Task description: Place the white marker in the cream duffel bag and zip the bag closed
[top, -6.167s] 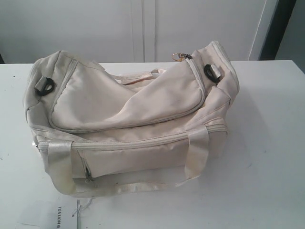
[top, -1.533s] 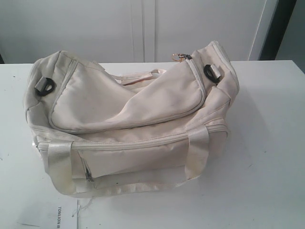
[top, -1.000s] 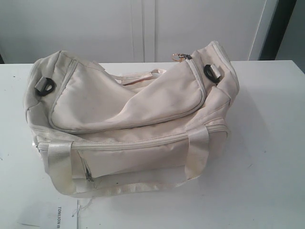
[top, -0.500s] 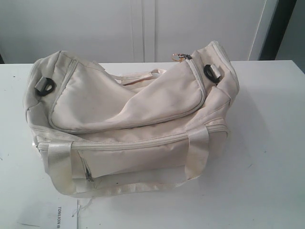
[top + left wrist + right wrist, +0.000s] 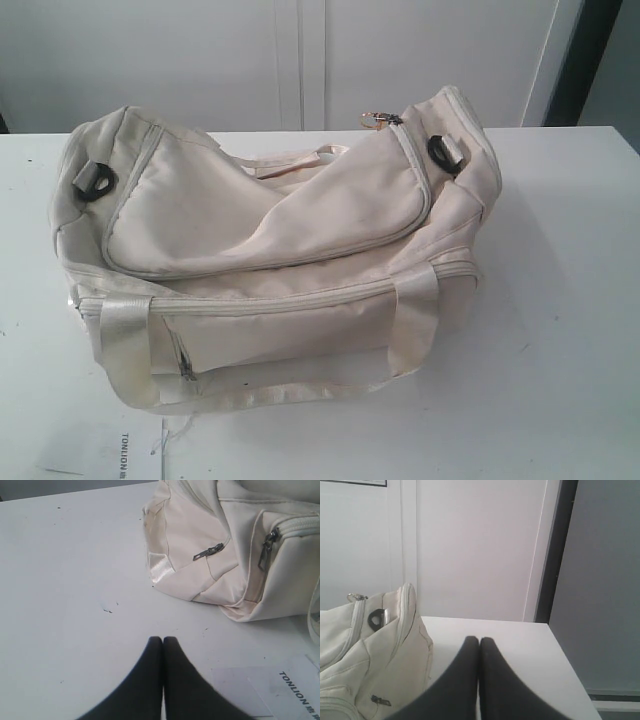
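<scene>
The cream duffel bag (image 5: 270, 250) lies on the white table (image 5: 560, 300), its curved top flap zipped round to a metal puller (image 5: 382, 119) at the far right end. The white marker is out of view. In the left wrist view the bag's end (image 5: 225, 545) shows with two zip pullers, and my left gripper (image 5: 163, 639) is shut and empty over bare table, apart from the bag. My right gripper (image 5: 479, 639) is shut and empty beside the bag's other end (image 5: 375, 645). Neither gripper shows in the exterior view.
A white printed sheet (image 5: 100, 450) lies at the table's front left, also in the left wrist view as the sheet (image 5: 280, 690). White cabinet doors (image 5: 300, 60) stand behind the table. The table's right edge (image 5: 565, 665) borders a grey panel.
</scene>
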Robot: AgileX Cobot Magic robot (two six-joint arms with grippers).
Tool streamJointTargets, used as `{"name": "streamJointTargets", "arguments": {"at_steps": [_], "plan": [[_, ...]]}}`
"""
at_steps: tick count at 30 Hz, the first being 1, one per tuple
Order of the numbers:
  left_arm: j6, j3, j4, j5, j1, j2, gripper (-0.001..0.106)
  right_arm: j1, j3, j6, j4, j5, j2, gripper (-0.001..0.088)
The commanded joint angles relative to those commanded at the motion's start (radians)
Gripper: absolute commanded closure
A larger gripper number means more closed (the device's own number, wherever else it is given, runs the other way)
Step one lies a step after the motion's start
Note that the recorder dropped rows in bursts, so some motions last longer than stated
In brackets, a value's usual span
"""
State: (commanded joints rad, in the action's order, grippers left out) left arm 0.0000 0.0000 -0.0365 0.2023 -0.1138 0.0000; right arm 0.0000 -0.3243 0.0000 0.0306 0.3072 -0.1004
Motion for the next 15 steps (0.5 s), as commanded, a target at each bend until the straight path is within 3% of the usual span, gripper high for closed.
{"name": "streamJointTargets", "arguments": {"at_steps": [15], "plan": [[0.0, 0.0, 0.0, 0.0, 0.0, 0.0, 0.105, 0.0, 0.161, 0.0, -0.005, -0.009, 0.089, 0.0868]]}}
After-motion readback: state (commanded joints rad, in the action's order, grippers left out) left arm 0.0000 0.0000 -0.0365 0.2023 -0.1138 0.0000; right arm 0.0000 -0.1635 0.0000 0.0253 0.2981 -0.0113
